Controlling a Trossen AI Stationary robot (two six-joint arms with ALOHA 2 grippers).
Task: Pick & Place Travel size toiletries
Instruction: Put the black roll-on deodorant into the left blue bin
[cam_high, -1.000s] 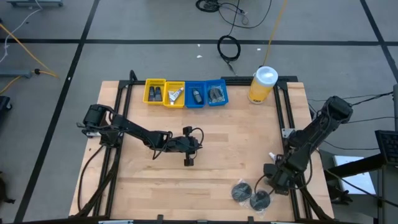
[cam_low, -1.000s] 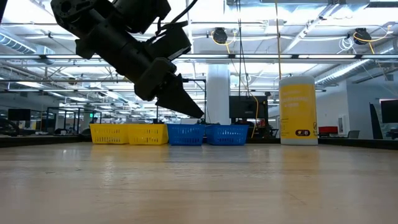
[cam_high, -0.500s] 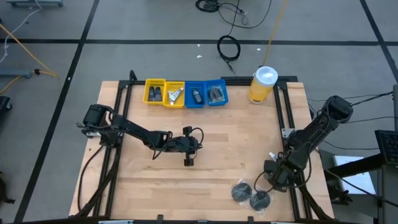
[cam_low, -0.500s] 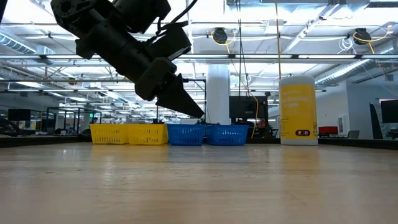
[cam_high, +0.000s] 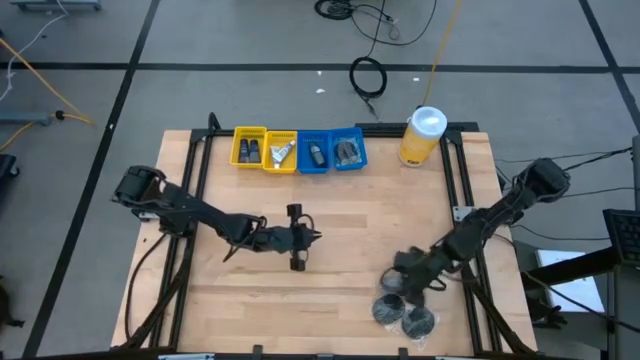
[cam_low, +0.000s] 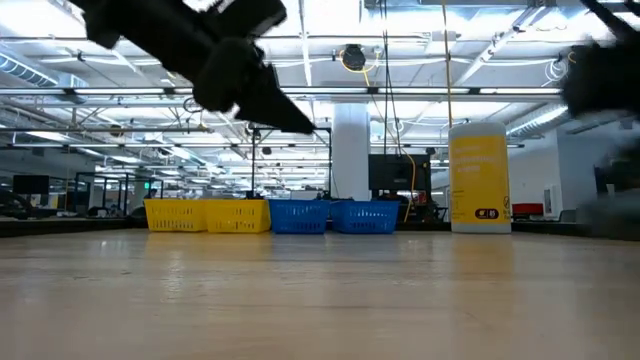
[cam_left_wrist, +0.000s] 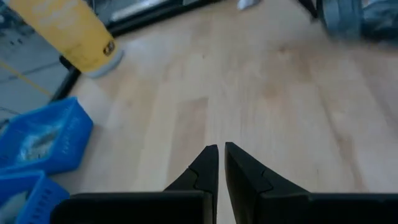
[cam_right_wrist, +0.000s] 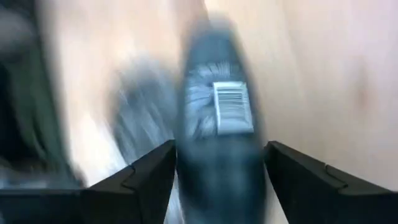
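Two dark round flat packets (cam_high: 388, 308) (cam_high: 418, 320) lie flat on the table near its near right corner. My right gripper (cam_high: 400, 283) hangs just beyond them, open. In the right wrist view its fingers (cam_right_wrist: 149, 177) stand on either side of one packet (cam_right_wrist: 221, 124), which bears a white barcode label; the picture is blurred. My left gripper (cam_high: 298, 240) is shut over the bare middle of the table, fingertips together (cam_left_wrist: 218, 158). More small toiletries lie in the bins.
Two yellow bins (cam_high: 249, 147) (cam_high: 281, 150) and two blue bins (cam_high: 314, 152) (cam_high: 348, 150) stand in a row at the far edge. A large yellow canister (cam_high: 424, 135) with a white lid stands to their right. Black frame rails run along both sides. Bare wood lies between the arms.
My right gripper has swung from the table's right edge toward the left and now stands by the two dark packets. My left gripper has risen and drawn slightly toward the left. The packets have stayed where they were.
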